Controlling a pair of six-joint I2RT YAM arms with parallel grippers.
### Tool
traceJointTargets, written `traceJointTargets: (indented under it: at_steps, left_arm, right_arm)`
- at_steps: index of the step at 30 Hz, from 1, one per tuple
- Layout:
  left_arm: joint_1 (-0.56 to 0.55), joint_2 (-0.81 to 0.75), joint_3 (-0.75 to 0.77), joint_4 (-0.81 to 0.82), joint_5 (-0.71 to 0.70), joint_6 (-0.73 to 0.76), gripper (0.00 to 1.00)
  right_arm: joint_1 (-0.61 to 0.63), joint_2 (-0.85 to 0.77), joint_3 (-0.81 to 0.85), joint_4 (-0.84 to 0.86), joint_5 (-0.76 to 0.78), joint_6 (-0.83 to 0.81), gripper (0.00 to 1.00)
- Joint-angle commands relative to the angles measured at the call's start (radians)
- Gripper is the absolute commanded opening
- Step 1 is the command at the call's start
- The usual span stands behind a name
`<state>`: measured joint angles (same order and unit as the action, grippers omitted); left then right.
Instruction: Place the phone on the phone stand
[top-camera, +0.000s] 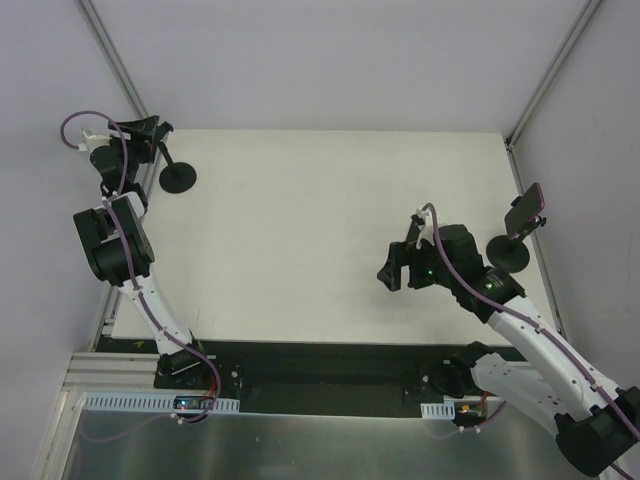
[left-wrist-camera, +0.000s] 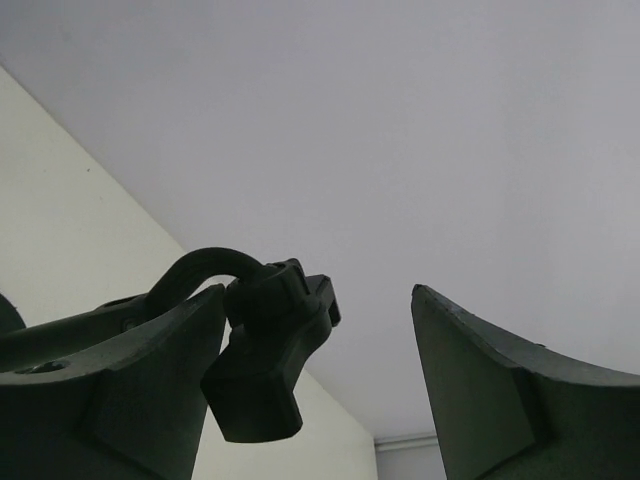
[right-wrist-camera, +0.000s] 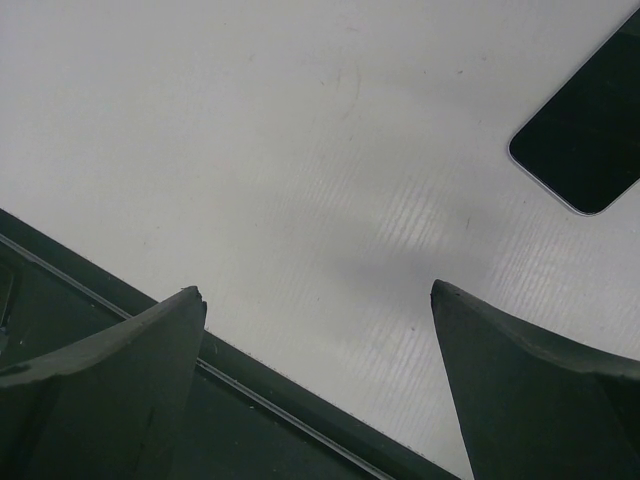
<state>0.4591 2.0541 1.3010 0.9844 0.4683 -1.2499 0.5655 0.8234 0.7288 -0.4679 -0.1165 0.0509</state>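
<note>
A white surface (top-camera: 320, 230) is enclosed by pale walls. The phone (top-camera: 525, 210) lies flat on the surface, near the right end effector. The right end effector (right-wrist-camera: 317, 290) is spread wide and empty. The left end effector (left-wrist-camera: 320, 290) is parted around the second stand (top-camera: 178, 178), unclamped. The phone is still to be placed.

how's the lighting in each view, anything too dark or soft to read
Left wrist: backlit by the pale wall, so the left claw and the far-left stand's clip are near-black silhouettes with soft edges. Right wrist: the right claw is dark too, a faint shadow on the table. Top external: even light, sharp, no glare.
</note>
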Motion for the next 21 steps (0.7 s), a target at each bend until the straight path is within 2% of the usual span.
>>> traceJointTargets:
  at_steps: [1, 5, 6, 10, 12, 13, 15, 17, 21]
  left_arm:
    - [0.007, 0.012, 0.069, 0.076, 0.040, -0.019, 0.70]
    - [0.012, 0.014, 0.064, 0.063, 0.036, -0.029, 0.52]
    - [0.012, 0.012, 0.061, 0.059, 0.042, -0.029, 0.42]
    - [0.010, -0.017, 0.037, 0.060, 0.096, -0.048, 0.26]
    - [0.012, -0.038, -0.003, 0.077, 0.112, -0.077, 0.19]
    - [0.012, -0.066, -0.018, 0.085, 0.124, -0.089, 0.08]
    - [0.006, -0.100, -0.075, 0.097, 0.159, -0.117, 0.00]
    - [0.000, -0.152, -0.129, 0.102, 0.206, -0.152, 0.00]
    - [-0.048, -0.239, -0.229, 0.174, 0.317, -0.227, 0.00]
  right_arm:
    - [0.001, 0.016, 0.037, 0.023, 0.005, 0.010, 0.96]
    - [0.001, 0.014, 0.034, 0.017, 0.003, 0.015, 0.96]
    - [0.002, 0.011, 0.032, 0.014, 0.003, 0.015, 0.96]
    - [0.001, -0.003, 0.029, -0.009, 0.014, 0.015, 0.96]
    - [0.001, -0.010, 0.027, -0.029, 0.035, 0.015, 0.96]
    - [0.002, -0.012, 0.026, -0.038, 0.047, 0.015, 0.96]
    - [-0.001, -0.012, 0.027, -0.067, 0.089, 0.014, 0.96]
    - [-0.004, -0.018, 0.015, -0.090, 0.173, 0.058, 0.96]
    - [-0.030, -0.050, -0.015, -0.103, 0.144, 0.076, 0.96]
